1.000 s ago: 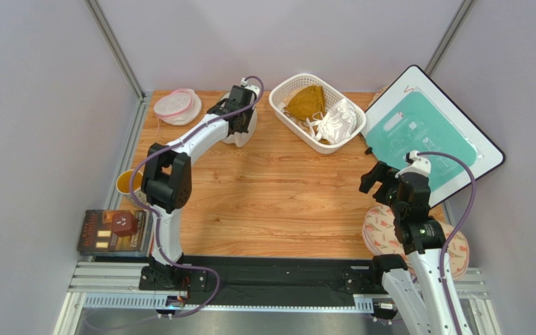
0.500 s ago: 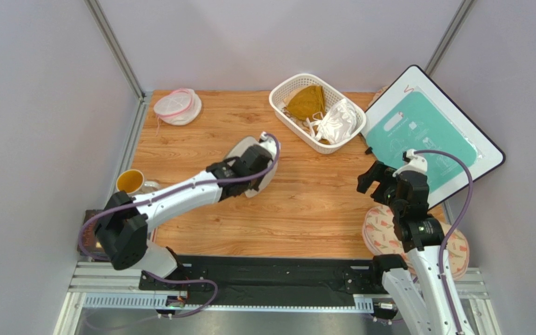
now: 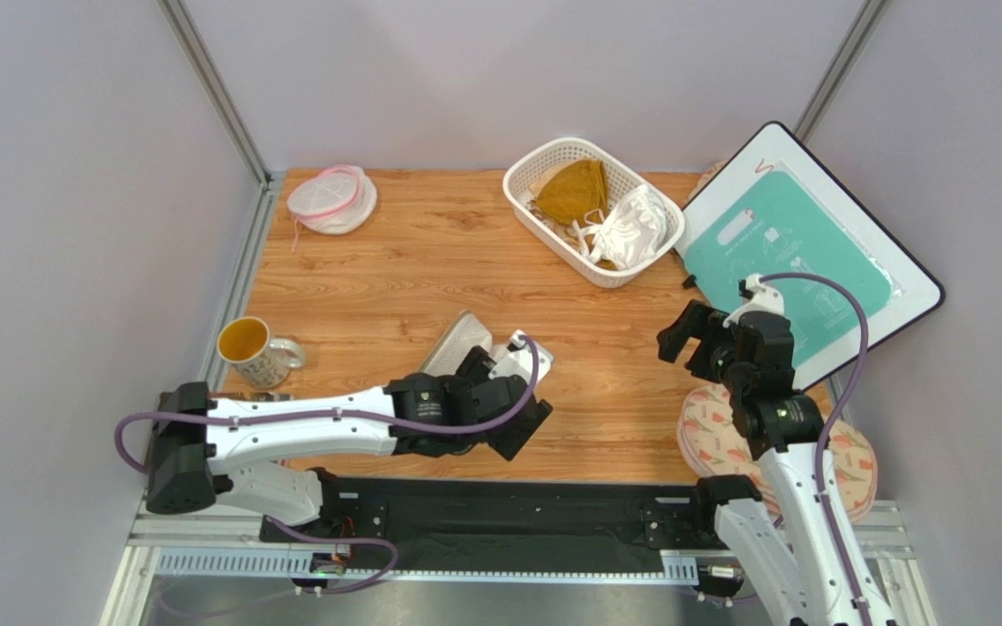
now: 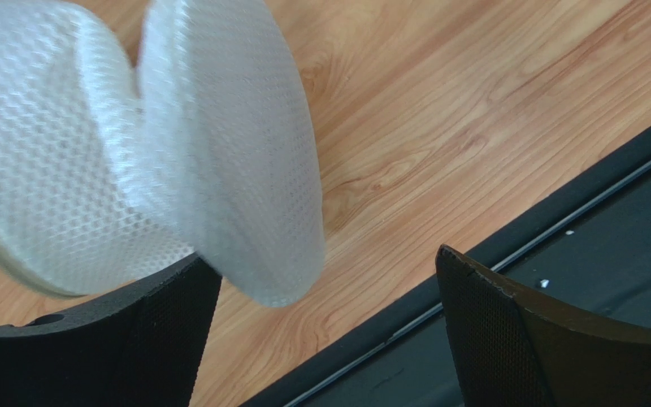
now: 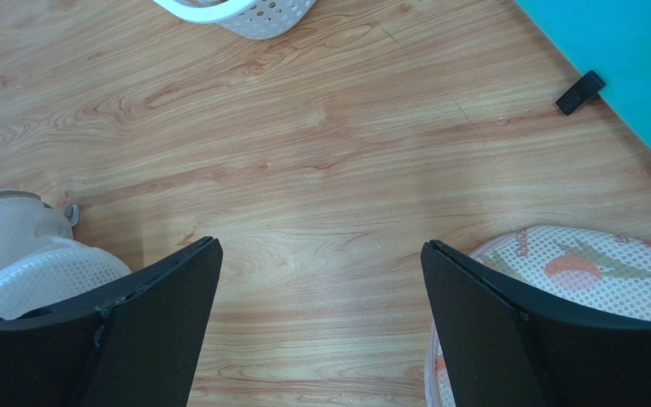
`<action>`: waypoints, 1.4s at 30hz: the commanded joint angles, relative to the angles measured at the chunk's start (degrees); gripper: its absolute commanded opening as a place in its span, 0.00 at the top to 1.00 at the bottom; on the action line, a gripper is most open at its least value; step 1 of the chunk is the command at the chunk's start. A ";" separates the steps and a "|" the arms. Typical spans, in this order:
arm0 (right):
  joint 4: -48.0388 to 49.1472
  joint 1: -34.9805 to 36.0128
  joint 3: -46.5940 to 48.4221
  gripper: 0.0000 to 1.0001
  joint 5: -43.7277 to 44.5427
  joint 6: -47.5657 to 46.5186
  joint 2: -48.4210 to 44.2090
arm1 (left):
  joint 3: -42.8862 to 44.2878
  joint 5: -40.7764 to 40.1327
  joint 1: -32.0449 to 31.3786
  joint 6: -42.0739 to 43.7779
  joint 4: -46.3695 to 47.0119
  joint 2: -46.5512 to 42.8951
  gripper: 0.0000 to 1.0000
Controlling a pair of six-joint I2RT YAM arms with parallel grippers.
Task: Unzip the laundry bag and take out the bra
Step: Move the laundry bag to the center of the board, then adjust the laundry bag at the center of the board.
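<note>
While the laundry bag (image 3: 457,342) lies on the table (image 3: 376,261) just on the far side of the left gripper (image 3: 509,398), we see only part of it from above, since the wrist covers its near side. From the left wrist camera the bag (image 4: 134,144) is blurred and cut off at the top and left, pinched into two round lobes. It overlaps the tip of one finger, though we cannot tell whether it touches. That gripper's (image 4: 327,259) fingers stand wide apart with only the bag's tip, wood and the black strip (image 4: 558,246) in the gap, so nothing is clasped. We cannot make out the bra through the mesh in any view.

The right gripper (image 3: 687,337) also hangs spread, with nothing between its fingers. From its wrist camera, the bag (image 5: 15,254) sits low to its left, half hidden behind a finger. A patterned pouch (image 5: 575,271) is cut off low to its right.

White marks on the teal board (image 3: 794,254) beyond the right gripper, and a few letters at the pouch's rim, are too small to read.

Open wood lies between the two grippers. The left gripper sits close to the table's near edge — right by the black strip. The basket (image 3: 516,196) stands well beyond both grippers, and the mug (image 3: 248,346) is well off behind the left arm.
</note>
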 commanded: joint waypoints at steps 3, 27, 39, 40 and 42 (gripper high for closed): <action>1.99 -0.12 1.87 0.05 -1.76 -0.93 -0.27 | 9.42 -5.19 0.00 -0.58 -8.66 -10.27 0.00; 2.43 -0.12 1.61 0.05 -3.60 -1.01 0.16 | 5.82 14.22 34.54 12.35 7.68 -6.25 0.00; 2.51 -0.21 1.61 0.05 -4.39 -1.01 0.78 | 3.19 19.15 38.23 11.56 11.99 3.15 0.22; 2.69 -0.21 1.70 0.05 -4.48 -1.01 0.78 | 3.01 19.15 38.24 11.38 12.16 3.42 0.37; 2.69 -0.12 1.61 0.05 -4.48 -1.01 0.87 | 2.84 18.80 38.24 11.29 12.43 3.86 0.46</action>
